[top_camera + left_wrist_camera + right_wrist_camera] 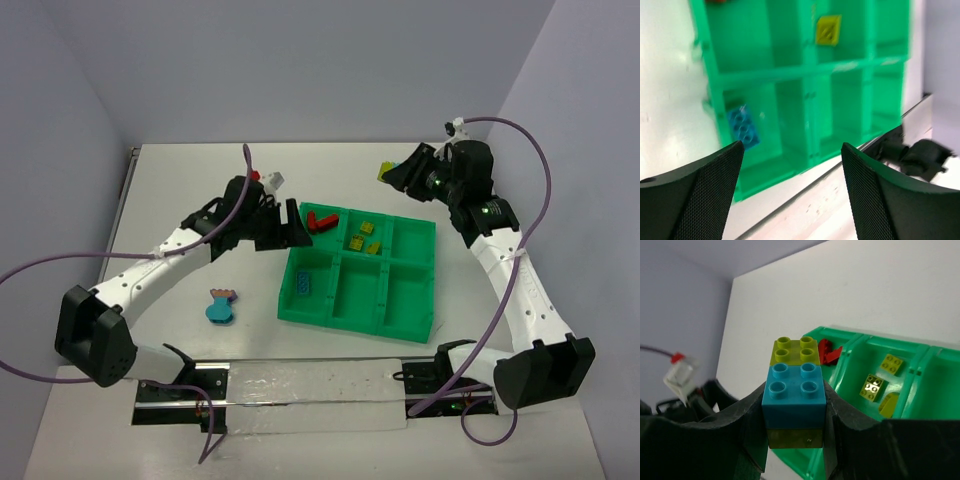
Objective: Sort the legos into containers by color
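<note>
The green tray (283, 300) lies mid-table. Its far-left compartment holds red legos (321, 219), the far-middle one yellow-green legos (362, 236), and the near-left one a blue lego (303, 282). A cyan and pinkish-orange cluster (221, 305) lies on the table left of the tray. My left gripper (295, 228) is open and empty over the tray's far-left corner. Its wrist view shows the blue lego (743, 126) just beyond the tip of the left finger. My right gripper (395, 175) is shut on a blue and yellow-green cluster (793, 385), held above the table behind the tray (850, 340).
A metal rail with a pale strip (300, 395) runs along the near edge. Purple cables (540, 160) loop off both arms. Walls close in at the back and both sides. The right wrist view also shows the red legos (828, 351) and yellow-green legos (873, 386).
</note>
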